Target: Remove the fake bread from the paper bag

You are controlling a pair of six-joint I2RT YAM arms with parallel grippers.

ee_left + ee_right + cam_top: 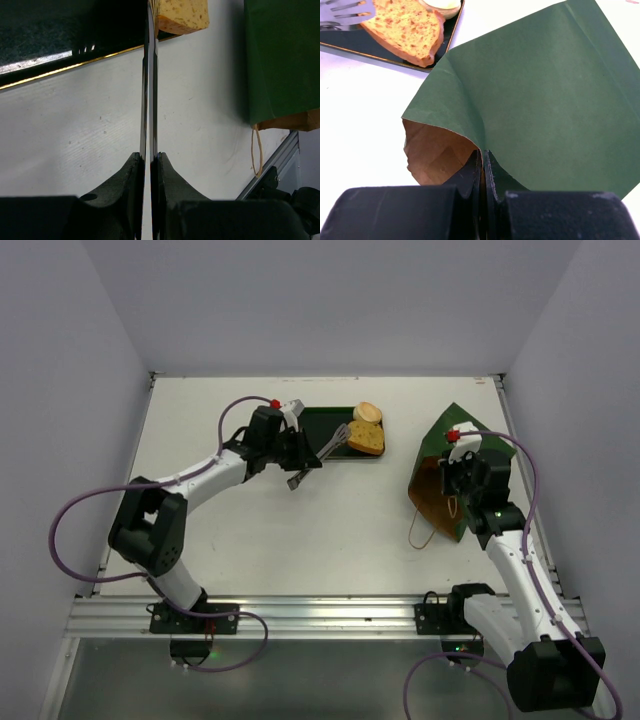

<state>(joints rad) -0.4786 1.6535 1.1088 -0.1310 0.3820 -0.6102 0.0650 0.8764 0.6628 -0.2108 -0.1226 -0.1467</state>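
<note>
From above, the white table [250,540] carries a flat dark green tray [325,425] at about 12 o'clock from its centre. Two pieces of fake bread lie on the tray: a toast slice [366,439], and a round bun [368,412] just beyond it at its 12 o'clock. The left gripper [303,455] is clamped on metal tongs [325,448], whose tips reach the slice's 9 o'clock edge. At 3 o'clock on the table the paper bag [455,435] lies on its side, its brown mouth facing 7 o'clock. A twine handle [418,530] trails onto the table from the mouth. The right gripper [456,480] sits at the mouth, pinching the bag's edge.

In the left wrist view, the left gripper [150,159] has its fingers pressed together on the thin blades of the tongs [149,75]. These run straight up to 12 o'clock and meet the toast slice [182,15]. The tray [50,30] fills the 11 o'clock corner. The paper bag [282,60] stands at 2 o'clock, with its twine handle [257,150] below it.

In the right wrist view, the right gripper [482,160] is squeezed on the upper lip of the paper bag [530,95], and the brown inside opens at 8 o'clock. No bread shows in the part of the interior that is visible. At 11 o'clock sit the tray [340,47], the toast slice [405,27], the round bun [442,4] and the tongs [347,11].
</note>
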